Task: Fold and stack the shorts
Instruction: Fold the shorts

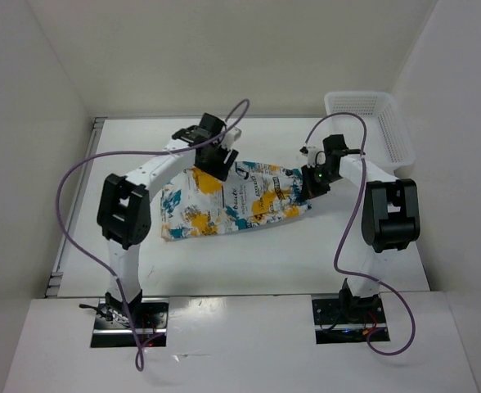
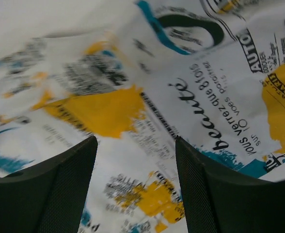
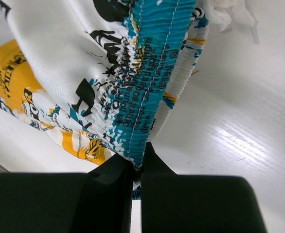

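Note:
The shorts [image 1: 224, 203], white with teal, yellow-orange and black print, lie spread across the middle of the table. My left gripper [image 1: 218, 160] hovers over their far left part; in the left wrist view its fingers [image 2: 65, 189] stand wide apart above the printed fabric [image 2: 191, 92], holding nothing. My right gripper [image 1: 312, 187] is at the shorts' right end. In the right wrist view it [image 3: 136, 167] is shut on the gathered teal waistband [image 3: 150, 82], which rises from between the fingertips.
A white plastic mesh basket [image 1: 371, 123] stands at the back right corner. White walls close in the table on the left, back and right. Purple cables loop above both arms.

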